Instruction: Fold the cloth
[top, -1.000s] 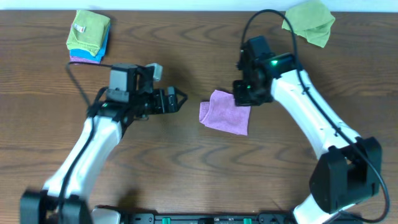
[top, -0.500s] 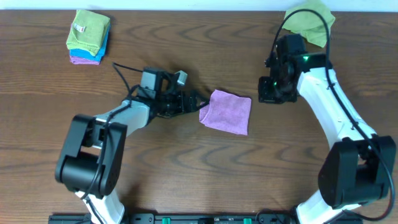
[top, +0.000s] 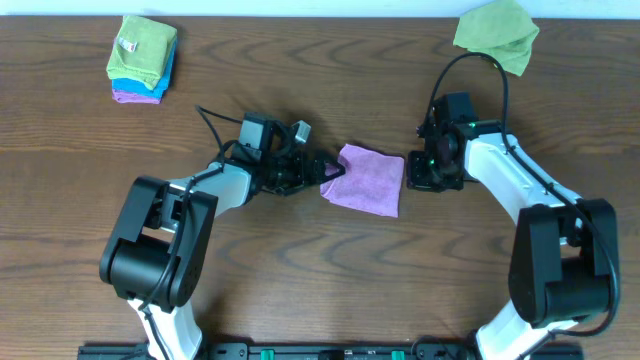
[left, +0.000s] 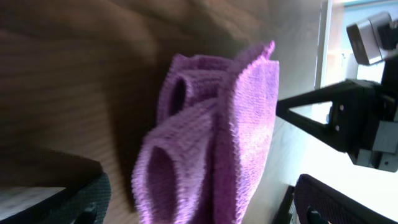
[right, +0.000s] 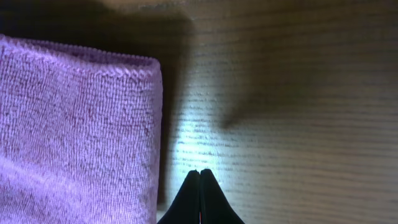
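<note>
brown wood-grain table (top: 300, 270) runs wide and bare along the front, with free room below and between the two arms. the purple cloth (top: 365, 180) lies near the middle, folded into a rough square and tilted a little. the left gripper (top: 327, 170) sits at the cloth's left edge and the right gripper (top: 413, 172) just beside its right edge, so the cloth is hemmed in on both sides while its near and far edges stay free.

the left wrist view shows what overhead does not: the cloth's left edge stands as stacked layers with open loops in the folds. the left gripper's fingers (left: 68, 199) are spread wide, one at each lower corner of the frame, with the cloth edge between them and not pinched. the right gripper's black body shows beyond the cloth. the right wrist view shows its own fingertips pressed together with nothing between them, over bare wood just off the cloth's stitched edge; whether they touch the table i cannot tell.

a stack of folded cloths (top: 143, 58) sits in the far left corner and a crumpled green cloth (top: 495, 35) in the far right, both well apart from the grippers.
</note>
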